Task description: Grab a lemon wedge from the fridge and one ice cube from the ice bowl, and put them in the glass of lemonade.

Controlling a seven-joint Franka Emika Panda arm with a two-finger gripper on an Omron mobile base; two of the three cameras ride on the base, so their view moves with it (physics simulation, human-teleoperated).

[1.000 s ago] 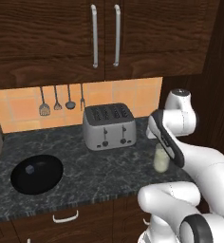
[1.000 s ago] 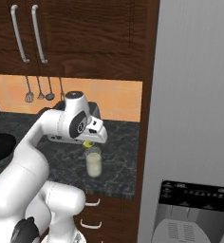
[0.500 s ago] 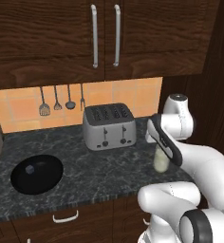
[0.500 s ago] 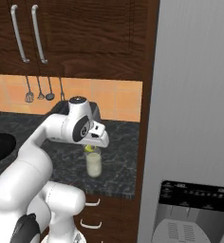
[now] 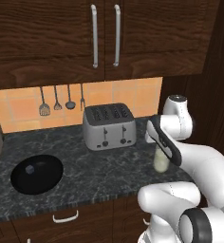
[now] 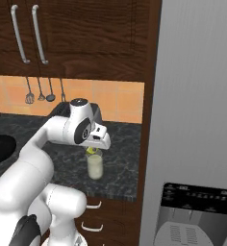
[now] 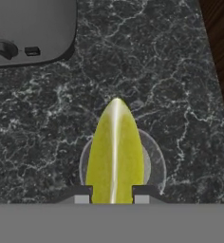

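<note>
Wedge [image 7: 115, 154] over glass [image 7: 152, 163] — that's where you are right now, with the gripper [image 6: 92, 149] clenched on the lemon piece and hanging just above the rim. From the hand camera the yellow-green point pokes out past the far rim of the pale round mouth below it, so your line is a little off.

To finish this cleanly, bring the point back over the mouth, then come straight down a touch before you let go; the wedge reads nearly as long as the mouth is wide, so I'd judge a drop from this height could catch the rim and tip out onto the counter [image 5: 109, 166]. Keep the point leading, release only once it's inside the rim, then lift straight up.

Watch your edges. In the right base view the glass [image 6: 94, 166] stands near the counter's front edge and close to the dark wood panel beside the fridge [image 6: 197, 96] — not much room on that side, so don't swing that way on the way out. The toaster [image 5: 109, 126] sits well apart on the other side.

After that, your open lane runs across the bare stone towards the bowl [image 5: 37, 173], well apart at the far end — plenty of room there.
</note>
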